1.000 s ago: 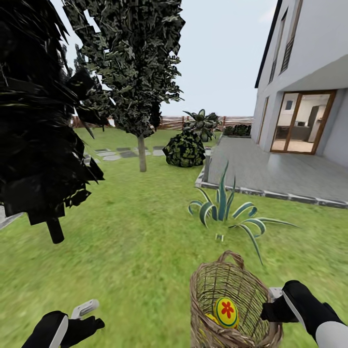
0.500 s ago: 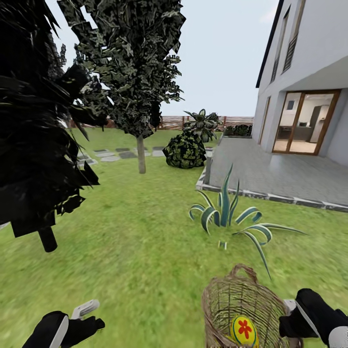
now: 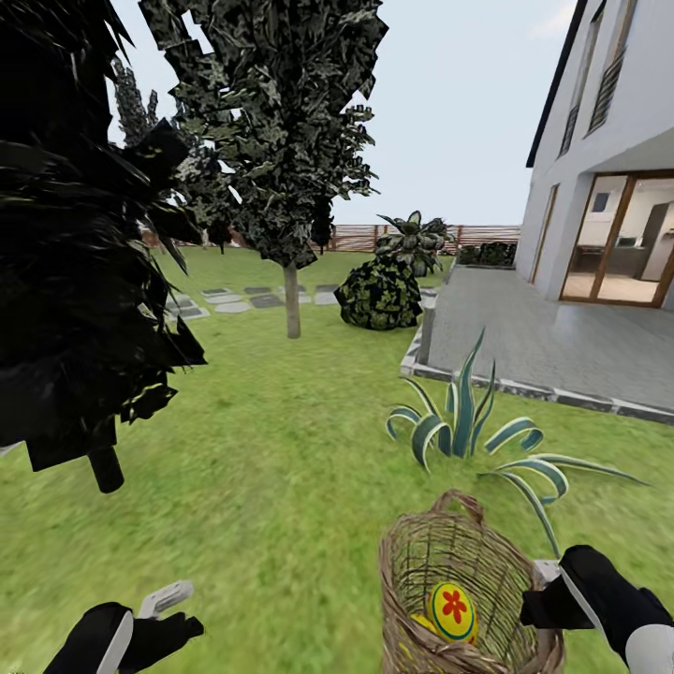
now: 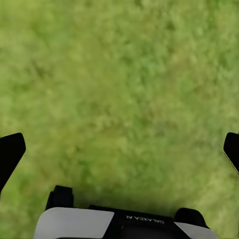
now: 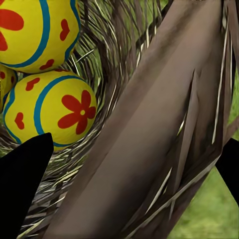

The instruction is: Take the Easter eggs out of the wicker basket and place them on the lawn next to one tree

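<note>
The eggs (image 5: 62, 117) sit deep in the wicker basket (image 3: 449, 571) at the lower right of the head view, still unpicked. They look smooth, rounded and light, likely to slip, so a hold across the widest middle seems safest. The basket's weave looks light and springy. The right end effector (image 3: 541, 599) pinches the basket's rim, a dark finger on either side of the wall. The left end effector (image 4: 119, 149) hangs spread and empty over the lawn (image 3: 281, 440). A thin-trunked tree (image 3: 292, 300) stands well apart, upper middle.
</note>
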Robot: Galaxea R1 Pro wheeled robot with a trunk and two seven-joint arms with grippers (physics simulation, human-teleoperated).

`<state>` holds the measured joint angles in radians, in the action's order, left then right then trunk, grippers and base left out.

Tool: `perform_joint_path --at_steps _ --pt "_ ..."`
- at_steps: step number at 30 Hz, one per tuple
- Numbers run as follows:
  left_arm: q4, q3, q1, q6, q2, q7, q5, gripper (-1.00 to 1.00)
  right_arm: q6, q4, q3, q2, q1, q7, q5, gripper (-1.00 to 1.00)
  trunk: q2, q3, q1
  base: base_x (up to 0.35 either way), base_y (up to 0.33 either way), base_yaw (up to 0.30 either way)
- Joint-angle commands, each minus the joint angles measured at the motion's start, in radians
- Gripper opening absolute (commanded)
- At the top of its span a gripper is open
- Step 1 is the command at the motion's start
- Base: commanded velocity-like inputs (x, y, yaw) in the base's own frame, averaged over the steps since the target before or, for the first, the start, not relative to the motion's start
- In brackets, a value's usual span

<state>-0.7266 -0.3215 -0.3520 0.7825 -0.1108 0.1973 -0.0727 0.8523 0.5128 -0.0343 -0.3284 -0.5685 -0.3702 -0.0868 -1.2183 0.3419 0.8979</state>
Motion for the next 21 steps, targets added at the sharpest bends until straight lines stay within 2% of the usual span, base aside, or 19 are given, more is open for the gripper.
perform_joint_path --at_steps 1,7,21 --pt "-0.001 -0.002 -0.001 0.006 0.000 -0.001 -0.008 1.00 0.004 0.001 -0.002 0.002 -0.001 -0.007 -0.002 -1.00 -0.001 0.001 0.001 0.337 0.000 0.258" --pt "-0.001 -0.002 -0.001 0.006 0.000 -0.001 -0.007 1.00 0.004 0.001 -0.002 0.011 -0.001 -0.007 -0.002 -1.00 -0.001 0.001 0.001 0.337 0.000 0.231" --pt "0.001 -0.002 -0.001 0.006 0.001 -0.002 -0.007 1.00 0.004 0.003 -0.002 0.011 -0.001 -0.008 -0.002 -1.00 -0.001 0.001 0.001 0.337 0.000 0.006"
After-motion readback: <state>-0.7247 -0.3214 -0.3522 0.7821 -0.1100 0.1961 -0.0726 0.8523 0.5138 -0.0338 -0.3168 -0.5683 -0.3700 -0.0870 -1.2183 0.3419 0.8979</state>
